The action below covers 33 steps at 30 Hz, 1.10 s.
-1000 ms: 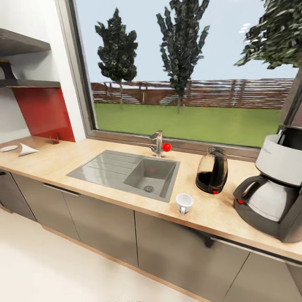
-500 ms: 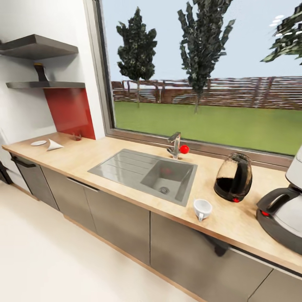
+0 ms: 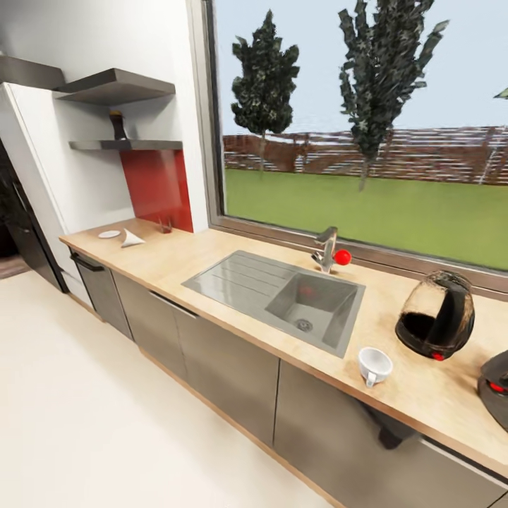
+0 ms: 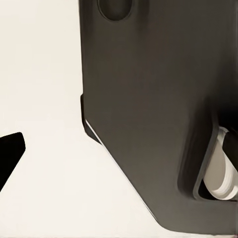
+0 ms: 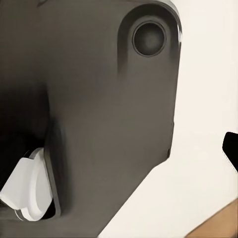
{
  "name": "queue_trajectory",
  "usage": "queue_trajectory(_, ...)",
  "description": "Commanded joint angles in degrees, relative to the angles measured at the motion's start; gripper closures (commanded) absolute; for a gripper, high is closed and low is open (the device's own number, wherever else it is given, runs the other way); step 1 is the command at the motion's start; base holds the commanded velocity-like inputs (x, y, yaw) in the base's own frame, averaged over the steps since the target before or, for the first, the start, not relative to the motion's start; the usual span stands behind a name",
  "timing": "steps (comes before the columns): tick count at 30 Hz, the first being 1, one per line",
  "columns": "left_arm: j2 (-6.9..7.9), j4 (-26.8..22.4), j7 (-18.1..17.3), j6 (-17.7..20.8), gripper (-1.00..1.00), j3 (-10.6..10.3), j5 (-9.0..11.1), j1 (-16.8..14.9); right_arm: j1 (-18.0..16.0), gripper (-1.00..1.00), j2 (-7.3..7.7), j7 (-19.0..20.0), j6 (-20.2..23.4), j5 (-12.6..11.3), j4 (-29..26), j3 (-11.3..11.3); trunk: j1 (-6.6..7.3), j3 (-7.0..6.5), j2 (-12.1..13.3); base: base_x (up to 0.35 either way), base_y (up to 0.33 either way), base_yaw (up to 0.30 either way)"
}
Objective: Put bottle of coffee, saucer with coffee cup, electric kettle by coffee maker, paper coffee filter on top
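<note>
Countertop [image 3: 212,257]: long beige worktop over glossy grey cabinets [image 3: 212,353], running below a wide window [image 3: 367,127].

Sink [image 3: 279,296]: grey steel, set into the countertop about midway, with a tap [image 3: 326,248] bearing a red knob behind it.

Cup [image 3: 373,365]: white, upright, near the front edge, between sink and kettle.

Kettle [image 3: 436,316]: clear glass dome on black base, red button low at the front; stands behind and beside the cup, apart from it.

Coffee maker [image 3: 496,388]: cut off at the frame's edge; only a dark rounded base with a red switch shows, near the kettle.

Saucer [image 3: 109,234]: small white plate at the far end of the countertop.

Filter [image 3: 131,239]: white paper cone lying just beside the saucer.

Shelf [image 3: 127,144]: thin dark grey, on the wall above the far end; a second one hangs above it.

Bottle [image 3: 118,125]: small dark item standing on the lower shelf; details too small to tell.

Grippers: the wrist views give dark robot body panels against pale floor; whether either gripper is spread or closed, or holds anything, cannot be told.
</note>
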State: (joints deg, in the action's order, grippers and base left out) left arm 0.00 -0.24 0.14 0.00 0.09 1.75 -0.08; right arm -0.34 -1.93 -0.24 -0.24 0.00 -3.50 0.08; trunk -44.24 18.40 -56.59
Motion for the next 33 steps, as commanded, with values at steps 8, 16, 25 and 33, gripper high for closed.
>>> queue_trajectory(8,0.05,-0.02,0.03,0.01,-1.00,-0.01,0.18,-0.01,-0.01,-1.00,0.00,-0.01,-0.03,0.00,-0.02,0.01,1.76,-1.23,3.19,0.000,0.000,0.276)
queue_trajectory(16,0.10,-0.02,0.03,0.00,-1.00,-0.01,0.18,-0.01,-0.01,-1.00,0.00,-0.02,-0.03,0.00,-0.02,0.01,3.52,-2.51,6.40,0.000,0.000,0.276)
queue_trajectory(25,0.03,-0.02,0.03,0.00,-1.00,-0.01,0.18,-0.01,-0.01,-1.00,-0.03,-0.02,-0.02,0.00,-0.02,0.01,5.50,-4.00,10.01,0.000,0.000,0.276)
queue_trajectory(33,0.07,-0.02,0.03,0.00,-1.00,-0.01,0.18,-0.01,-0.02,-1.00,-0.13,-0.02,-0.02,0.00,-0.02,0.01,7.25,-5.42,13.22,0.000,0.000,0.276)
